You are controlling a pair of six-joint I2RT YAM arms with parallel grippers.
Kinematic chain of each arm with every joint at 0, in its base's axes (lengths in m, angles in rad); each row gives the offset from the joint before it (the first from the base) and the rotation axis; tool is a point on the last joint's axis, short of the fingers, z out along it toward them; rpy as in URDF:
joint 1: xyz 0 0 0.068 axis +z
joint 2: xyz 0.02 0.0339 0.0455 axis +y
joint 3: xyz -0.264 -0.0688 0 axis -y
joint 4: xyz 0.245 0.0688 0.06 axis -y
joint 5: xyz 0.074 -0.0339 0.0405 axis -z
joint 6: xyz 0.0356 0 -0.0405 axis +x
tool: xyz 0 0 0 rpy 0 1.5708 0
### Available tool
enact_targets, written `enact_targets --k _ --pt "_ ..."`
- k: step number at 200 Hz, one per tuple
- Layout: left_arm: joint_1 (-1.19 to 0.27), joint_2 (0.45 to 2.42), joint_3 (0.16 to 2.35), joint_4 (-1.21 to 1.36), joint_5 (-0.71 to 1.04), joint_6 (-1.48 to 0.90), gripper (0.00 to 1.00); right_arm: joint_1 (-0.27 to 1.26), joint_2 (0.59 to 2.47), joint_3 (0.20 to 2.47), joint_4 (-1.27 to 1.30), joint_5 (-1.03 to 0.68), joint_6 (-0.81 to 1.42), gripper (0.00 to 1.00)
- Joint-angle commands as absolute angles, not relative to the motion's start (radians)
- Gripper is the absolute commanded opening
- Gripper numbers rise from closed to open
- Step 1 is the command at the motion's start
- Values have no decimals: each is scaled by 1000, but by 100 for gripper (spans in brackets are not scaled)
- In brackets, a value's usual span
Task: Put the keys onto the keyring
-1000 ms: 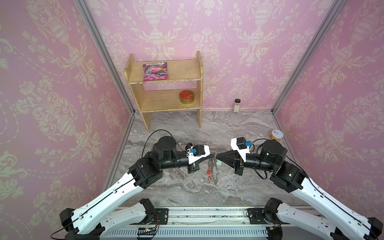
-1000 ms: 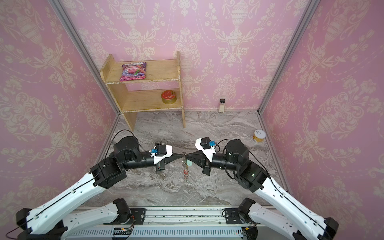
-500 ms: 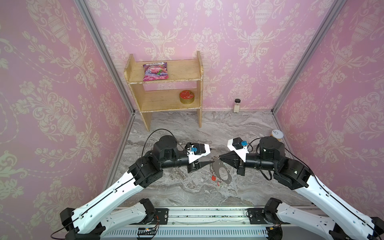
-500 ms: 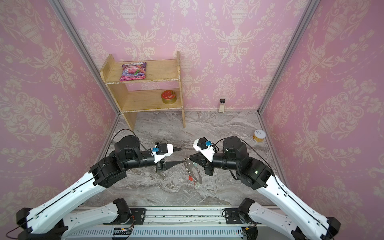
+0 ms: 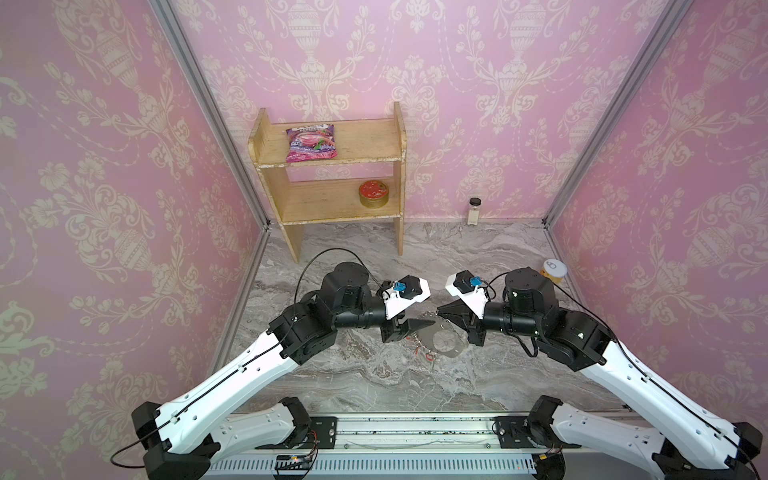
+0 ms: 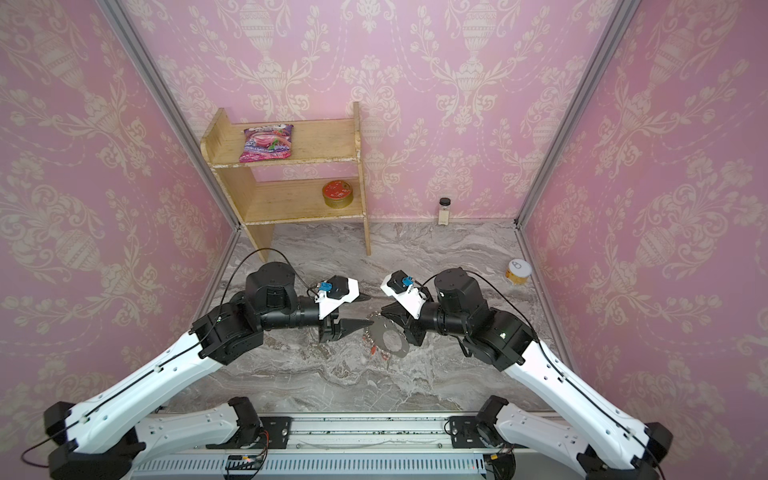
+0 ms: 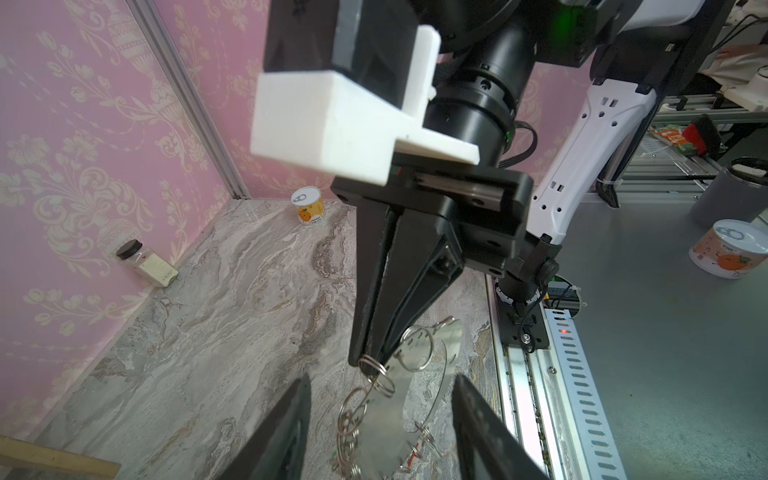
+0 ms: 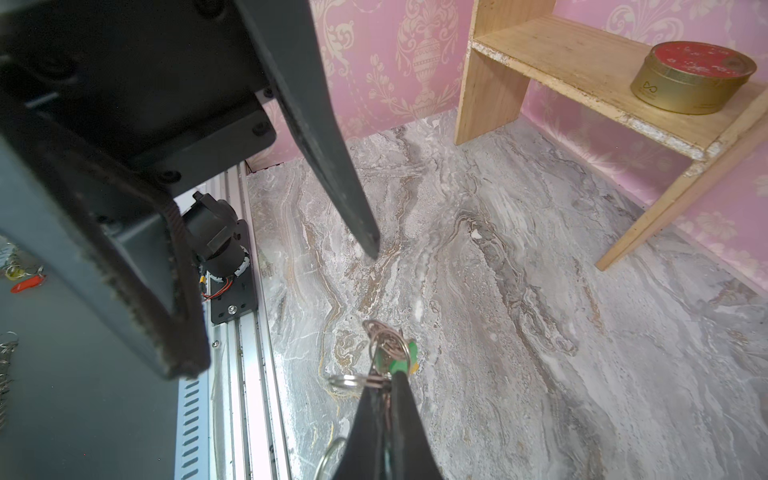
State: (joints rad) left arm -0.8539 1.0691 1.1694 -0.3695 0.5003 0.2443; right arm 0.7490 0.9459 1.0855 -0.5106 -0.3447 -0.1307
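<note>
**Moment just after release.** Left gripper (image 6: 372,309), shut a second ago where it met the right gripper (image 7: 371,358), now empty with fingers spread, just beside the keyring (image 5: 427,336). Right fingers pressed together, pinching a small silver loop at the keyring's rim.

Keyring edge-on and hanging between both grippers a second ago. Now swung nearly flat, carried by the right grip alone, between the two arms. Well clear of the counter (image 5: 374,374).

Keys (image 8: 390,351), with the green tag, bunched right at the right fingertips in the right wrist view. In the left wrist view, a chain of loops running from those fingertips down to the keyring.

Probable meaning: threading still going on, left gripper closing again for a new hold. Not visible: whether the keys' own loop sits fully on the keyring or is only pinched against it.
</note>
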Motion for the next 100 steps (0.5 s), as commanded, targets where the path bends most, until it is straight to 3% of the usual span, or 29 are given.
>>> enact_targets --k 1,78,100 --pt "-860 1088 1199 -394 497 191 55 759 931 1128 -468 -320 -109 0" --pt "-893 1155 1229 -399 416 183 51 772 919 1113 -438 -309 -93 0" --pt "-896 1168 1235 -404 391 186 45 778 915 1110 -436 -307 -94 0"
